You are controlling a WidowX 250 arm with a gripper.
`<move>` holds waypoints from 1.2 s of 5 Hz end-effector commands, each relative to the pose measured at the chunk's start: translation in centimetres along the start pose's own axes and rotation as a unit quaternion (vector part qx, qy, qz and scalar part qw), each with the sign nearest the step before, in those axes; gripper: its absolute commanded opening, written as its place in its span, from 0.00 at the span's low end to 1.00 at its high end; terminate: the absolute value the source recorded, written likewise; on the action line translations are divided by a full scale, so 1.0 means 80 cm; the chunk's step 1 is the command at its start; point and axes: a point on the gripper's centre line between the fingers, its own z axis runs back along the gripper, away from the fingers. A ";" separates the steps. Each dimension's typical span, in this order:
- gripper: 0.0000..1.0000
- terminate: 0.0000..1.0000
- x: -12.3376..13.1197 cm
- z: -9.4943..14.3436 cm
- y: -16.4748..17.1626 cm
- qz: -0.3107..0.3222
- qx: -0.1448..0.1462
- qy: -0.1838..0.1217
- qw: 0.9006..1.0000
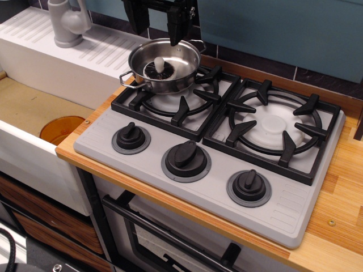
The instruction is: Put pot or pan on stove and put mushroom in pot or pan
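Writing: none legible on any item.

Stove point(227, 170): grey two-burner cooktop, black grates, white burner discs, three black knobs on grey rings along the front. It lies on a wooden tabletop point(340, 187), its front-left corner close to the tabletop's edge; a bare strip of wood runs along the front and a wider area shows at the right.

Pot point(165, 64): small, round, shallow, shiny stainless steel, with thin wire loop handles, one toward the front left and one at the back right. It sits on the far-left part of the left burner grate point(176, 96), with its near-left handle reaching past the grate's edge. The right burner point(276, 124) carries nothing.

Mushroom point(159, 67): inside the pot, lying cap-down, dark gilled underside facing up, short white stem pointing upward.

Pincer point(154, 22): black, cut off by the top edge, hanging directly above the pot with its two fingers spread and nothing between them. The tips stand just above the pot's rim, apart from the mushroom.

Left of the stove: a sunken sink basin point(34, 107) with an orange round object point(60, 129) at its near corner, and a white ribbed drainer point(85, 51) with a grey tap point(67, 22).
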 end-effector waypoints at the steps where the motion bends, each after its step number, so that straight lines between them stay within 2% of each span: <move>1: 1.00 0.00 0.007 0.076 0.004 0.000 0.045 -0.016 0.999; 2: 1.00 0.00 0.007 0.093 0.006 -0.003 0.054 -0.005 0.999; 3: 1.00 0.00 0.002 0.100 0.009 -0.048 0.070 -0.006 0.996; 4: 1.00 0.00 0.005 0.103 0.006 -0.043 0.055 -0.008 0.998; 6: 1.00 0.00 0.005 0.103 0.006 -0.043 0.055 -0.008 0.998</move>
